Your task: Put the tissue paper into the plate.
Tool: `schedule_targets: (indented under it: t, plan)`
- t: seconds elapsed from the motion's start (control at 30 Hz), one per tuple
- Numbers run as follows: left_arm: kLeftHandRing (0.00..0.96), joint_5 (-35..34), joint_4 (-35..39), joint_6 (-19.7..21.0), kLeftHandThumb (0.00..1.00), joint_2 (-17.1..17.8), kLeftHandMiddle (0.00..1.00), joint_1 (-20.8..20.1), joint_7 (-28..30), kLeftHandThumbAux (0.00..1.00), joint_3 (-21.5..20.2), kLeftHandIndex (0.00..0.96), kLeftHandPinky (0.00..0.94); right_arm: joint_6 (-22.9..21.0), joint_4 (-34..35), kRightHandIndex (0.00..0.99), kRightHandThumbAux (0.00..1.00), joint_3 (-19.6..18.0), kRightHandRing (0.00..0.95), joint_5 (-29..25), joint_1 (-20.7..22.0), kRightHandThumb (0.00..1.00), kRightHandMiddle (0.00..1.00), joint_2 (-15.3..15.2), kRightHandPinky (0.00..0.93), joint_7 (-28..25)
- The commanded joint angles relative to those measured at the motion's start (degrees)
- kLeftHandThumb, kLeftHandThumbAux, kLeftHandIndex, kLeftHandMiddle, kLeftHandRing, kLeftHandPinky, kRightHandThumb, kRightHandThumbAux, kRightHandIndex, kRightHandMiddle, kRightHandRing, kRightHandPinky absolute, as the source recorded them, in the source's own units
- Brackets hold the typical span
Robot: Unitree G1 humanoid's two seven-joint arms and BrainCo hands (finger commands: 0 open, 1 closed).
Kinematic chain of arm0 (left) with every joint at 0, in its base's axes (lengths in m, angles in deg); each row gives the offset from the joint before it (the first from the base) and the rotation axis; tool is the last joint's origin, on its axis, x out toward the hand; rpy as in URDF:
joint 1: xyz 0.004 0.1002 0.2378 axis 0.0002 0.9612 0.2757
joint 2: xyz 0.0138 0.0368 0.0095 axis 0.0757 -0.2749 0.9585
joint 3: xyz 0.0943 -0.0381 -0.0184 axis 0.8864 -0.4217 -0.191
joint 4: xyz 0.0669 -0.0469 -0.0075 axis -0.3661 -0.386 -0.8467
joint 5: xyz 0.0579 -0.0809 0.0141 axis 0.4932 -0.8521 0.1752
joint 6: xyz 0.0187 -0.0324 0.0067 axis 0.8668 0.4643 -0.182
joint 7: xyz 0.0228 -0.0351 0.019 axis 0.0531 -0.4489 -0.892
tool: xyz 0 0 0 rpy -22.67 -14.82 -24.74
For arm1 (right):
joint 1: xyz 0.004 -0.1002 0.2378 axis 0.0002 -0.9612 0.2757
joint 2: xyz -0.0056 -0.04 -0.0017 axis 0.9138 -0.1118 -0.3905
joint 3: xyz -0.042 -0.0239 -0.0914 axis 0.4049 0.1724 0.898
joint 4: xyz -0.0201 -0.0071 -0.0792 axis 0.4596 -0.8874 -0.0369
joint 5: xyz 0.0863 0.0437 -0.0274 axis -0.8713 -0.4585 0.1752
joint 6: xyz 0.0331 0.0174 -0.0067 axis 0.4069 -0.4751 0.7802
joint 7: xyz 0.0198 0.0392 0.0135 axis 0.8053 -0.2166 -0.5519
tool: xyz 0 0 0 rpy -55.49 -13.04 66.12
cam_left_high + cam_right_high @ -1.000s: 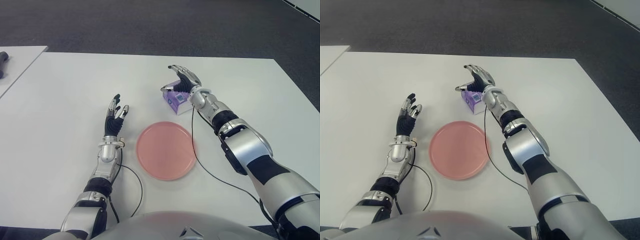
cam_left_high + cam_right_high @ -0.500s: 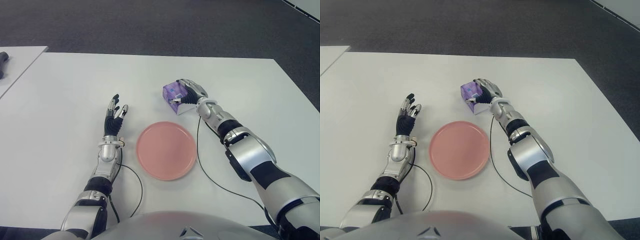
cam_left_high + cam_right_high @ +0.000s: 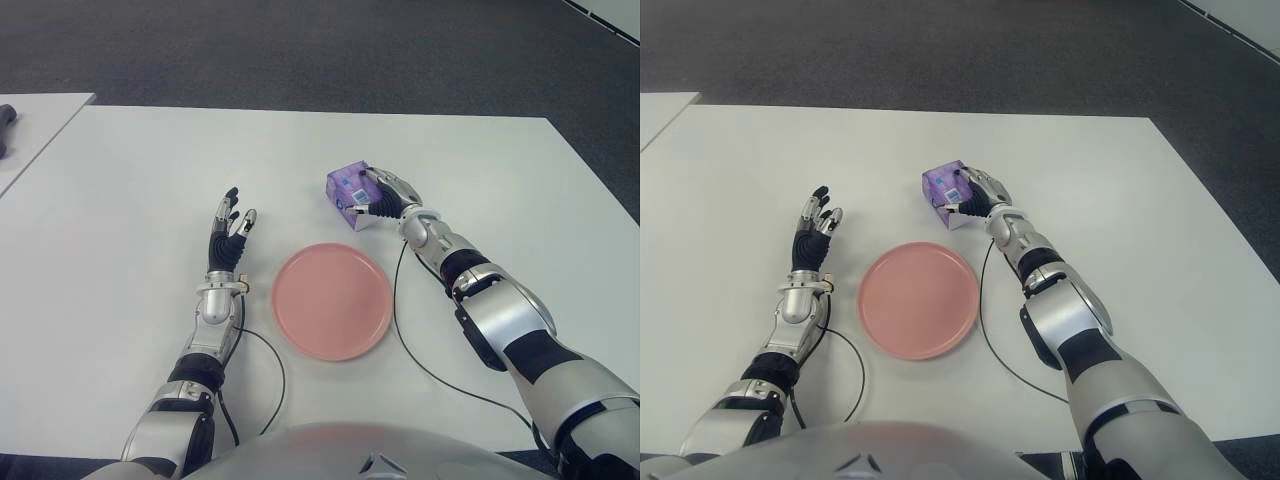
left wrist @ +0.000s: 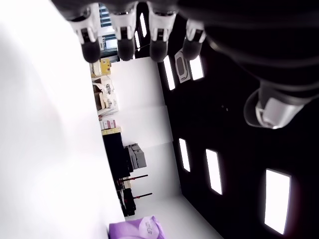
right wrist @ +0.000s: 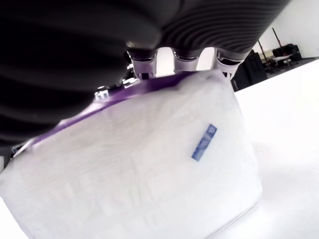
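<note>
Tissue pack [image 3: 349,188] sits on the bench [image 3: 130,180] just beyond the pink plate [image 3: 332,301]. Right hand [image 3: 385,195] is at its right side, fingers [image 5: 182,56] open. Likely light, soft, crushable, slick film; hold across its sides. Left hand [image 3: 229,240] beside the plate, fingers spread, empty.

On the table [image 3: 120,180]: plate [image 3: 332,301] near the front, centred. Behind it and slightly right, tissue pack [image 3: 348,188], with right hand [image 3: 385,196] open at its right side. Left of the plate, left hand [image 3: 230,232], fingers spread, apart from both.
</note>
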Motion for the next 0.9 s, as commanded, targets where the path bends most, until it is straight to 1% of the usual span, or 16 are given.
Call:
schedule_targets:
  t: [0.03, 0.27, 0.5, 0.9]
  plan:
    - [0.0, 0.2, -1.5, 0.2, 0.0, -0.4, 0.0, 2.8, 0.4, 0.387, 0.4, 0.0, 0.0, -0.9, -0.7, 0.0, 0.409, 0.4, 0.0, 0.6, -2.6, 0.032, 0.028, -0.5, 0.0, -0.7]
    - [0.0, 0.2, -1.2, 0.4, 0.0, -0.3, 0.0, 2.9, 0.7, 0.388, 0.5, 0.0, 0.0, -1.0, -0.9, 0.0, 0.424, 1.6, 0.0, 1.6, -3.5, 0.036, 0.025, -1.0, 0.0, -1.7]
    - [0.0, -0.3, -1.6, 0.4, 0.0, -0.3, 0.0, 2.7, 1.1, 0.395, 0.3, 0.0, 0.0, -0.9, -1.0, 0.0, 0.442, 4.4, 0.0, 3.8, -4.5, 0.044, 0.022, -1.6, 0.0, -1.7]
    - [0.0, -0.7, -0.8, 1.4, 0.0, -0.5, 0.0, 2.9, 1.7, 0.388, 0.4, 0.0, 0.0, -0.9, -1.2, 0.0, 0.432, 6.7, 0.0, 5.2, -5.5, 0.047, 0.029, -2.4, 0.0, -1.0]
